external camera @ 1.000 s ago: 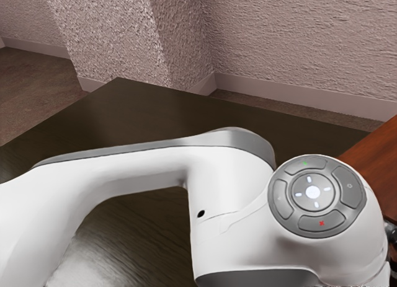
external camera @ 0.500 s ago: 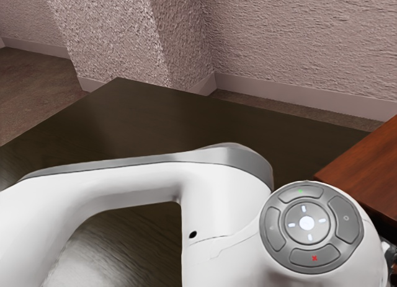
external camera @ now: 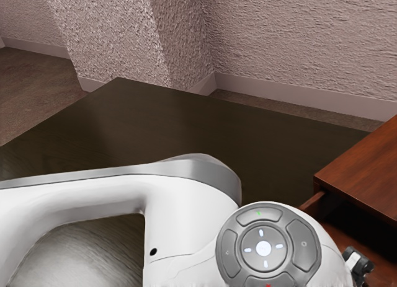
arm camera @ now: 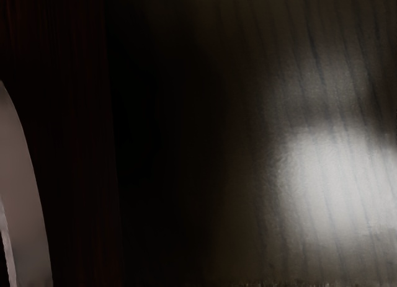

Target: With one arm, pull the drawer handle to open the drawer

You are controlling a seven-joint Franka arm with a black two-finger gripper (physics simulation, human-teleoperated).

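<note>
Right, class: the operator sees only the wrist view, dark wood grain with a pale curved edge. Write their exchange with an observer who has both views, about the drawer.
Operator: What furniture is near the hand?
Observer: A reddish-brown cabinet at the exterior view's right edge.
Operator: Is its drawer open?
Observer: The drawer seems partly out: its side juts from under the cabinet's top, with a dark gap behind.

Our dark wood table (external camera: 186, 126) bears a reddish-brown drawer cabinet (external camera: 366, 169) standing at the exterior view's right edge.
</note>
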